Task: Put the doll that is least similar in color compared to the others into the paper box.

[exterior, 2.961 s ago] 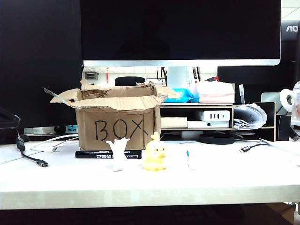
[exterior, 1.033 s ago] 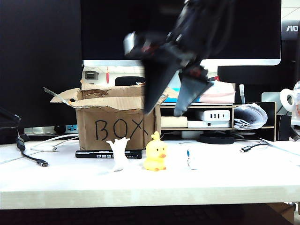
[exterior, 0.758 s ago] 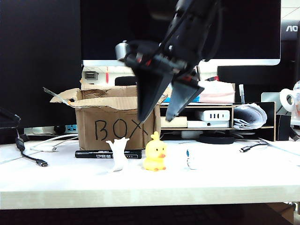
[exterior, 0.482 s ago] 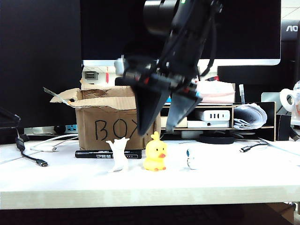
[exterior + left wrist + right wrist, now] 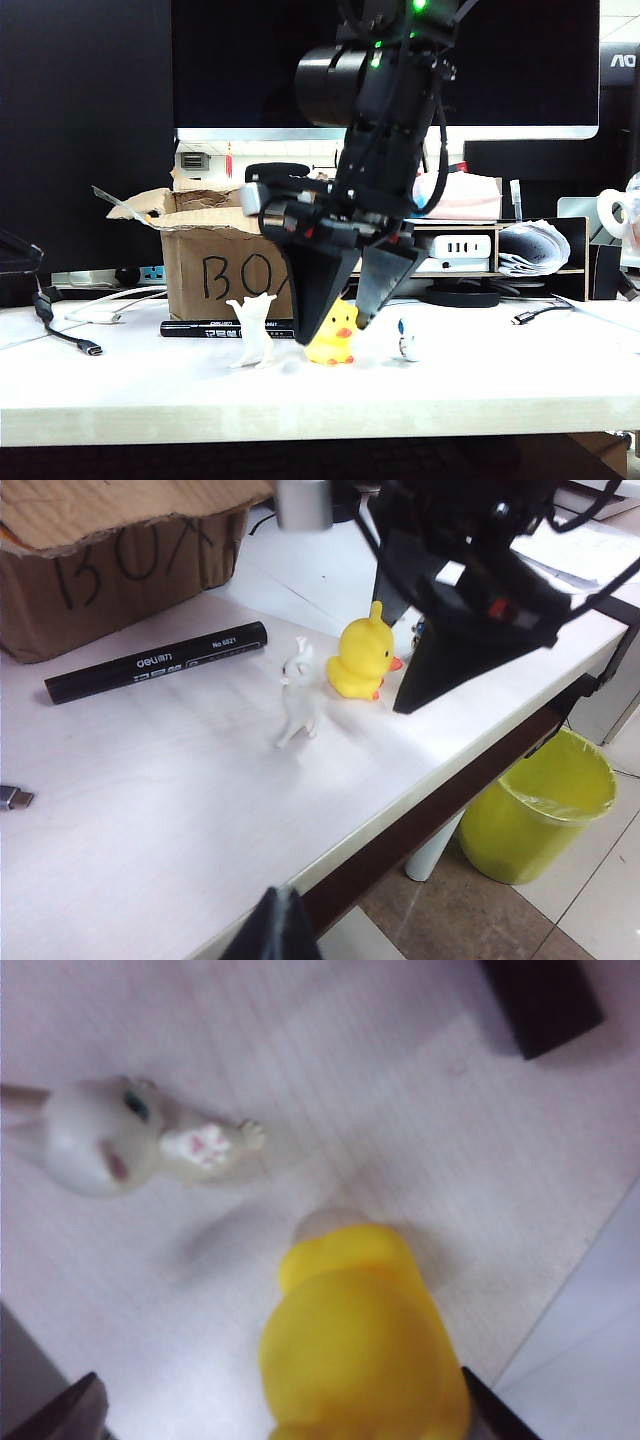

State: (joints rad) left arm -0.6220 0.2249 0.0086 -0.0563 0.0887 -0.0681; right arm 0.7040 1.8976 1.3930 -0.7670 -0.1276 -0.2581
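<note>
While the duck (image 5: 332, 335) stands on the table (image 5: 500, 385), in front of the box (image 5: 215, 255), the right gripper (image 5: 338, 325) straddles it, jaws wide and empty.
Close squarely on its body (the white figure (image 5: 252, 328) stands just beside); the left gripper (image 5: 275, 928) sits well apart, shut and empty.
</note>
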